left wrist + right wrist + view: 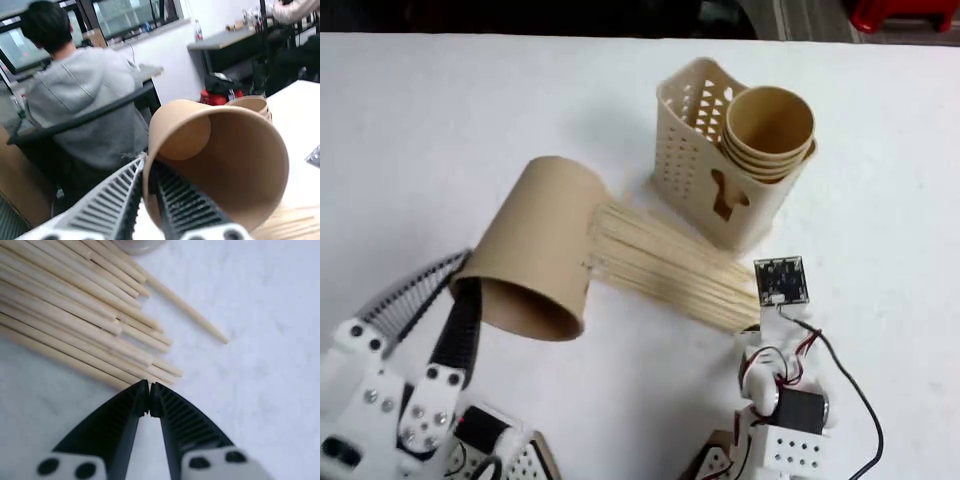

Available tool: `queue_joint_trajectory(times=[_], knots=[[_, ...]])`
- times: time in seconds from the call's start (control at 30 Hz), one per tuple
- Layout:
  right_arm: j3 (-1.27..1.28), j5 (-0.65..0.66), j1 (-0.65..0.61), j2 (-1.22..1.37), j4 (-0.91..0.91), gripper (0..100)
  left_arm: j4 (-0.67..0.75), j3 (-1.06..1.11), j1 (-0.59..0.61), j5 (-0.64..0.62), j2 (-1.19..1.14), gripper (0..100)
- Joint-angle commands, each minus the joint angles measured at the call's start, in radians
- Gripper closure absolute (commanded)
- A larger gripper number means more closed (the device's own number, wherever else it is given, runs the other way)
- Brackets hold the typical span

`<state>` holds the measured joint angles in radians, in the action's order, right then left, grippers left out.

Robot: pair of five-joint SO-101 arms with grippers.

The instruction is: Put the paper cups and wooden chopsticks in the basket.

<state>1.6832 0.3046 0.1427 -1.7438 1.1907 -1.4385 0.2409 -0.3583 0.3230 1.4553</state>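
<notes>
A brown paper cup (535, 250) lies on its side in the air over the near left of the table. My left gripper (148, 162) is shut on its rim, one finger inside and one outside. The cream basket (692, 165) stands upright at the far middle with a stack of paper cups (770, 130) in it. Several wooden chopsticks (670, 268) lie fanned on the table between the held cup and the basket. My right gripper (149, 392) is shut with nothing in it, its tips at the near ends of the chopsticks (80, 315).
The table (440, 120) is white, with open room at the far left and to the right of the basket. One chopstick (187, 307) lies apart from the bundle. The right arm's body (785, 410) and its cable sit at the near edge.
</notes>
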Motion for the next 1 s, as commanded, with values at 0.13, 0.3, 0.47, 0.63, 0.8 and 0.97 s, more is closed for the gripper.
queue_joint_trajectory(times=[0.13, 0.3, 0.47, 0.63, 0.8, 0.97], knots=[[0.011, -0.003, -0.008, -0.010, 0.007, 98.1, 0.021, -0.255, -0.001, -0.014, -0.266, 98], [0.011, -0.003, -0.008, -0.010, 0.007, 98.1, 0.023, -0.410, -0.002, -0.051, -0.479, 98], [0.011, -0.003, -0.008, -0.010, 0.007, 98.1, 0.057, -0.520, -0.002, -0.052, -0.687, 98], [0.011, -0.003, -0.008, -0.010, 0.007, 98.1, 0.101, -0.569, -0.035, -0.054, -0.854, 98], [0.011, -0.003, -0.008, -0.010, 0.007, 98.1, 0.163, -0.577, -0.139, -0.054, -0.963, 98], [0.011, -0.003, -0.008, -0.010, 0.007, 98.1, 0.232, -0.575, -0.216, -0.054, -1.052, 98]])
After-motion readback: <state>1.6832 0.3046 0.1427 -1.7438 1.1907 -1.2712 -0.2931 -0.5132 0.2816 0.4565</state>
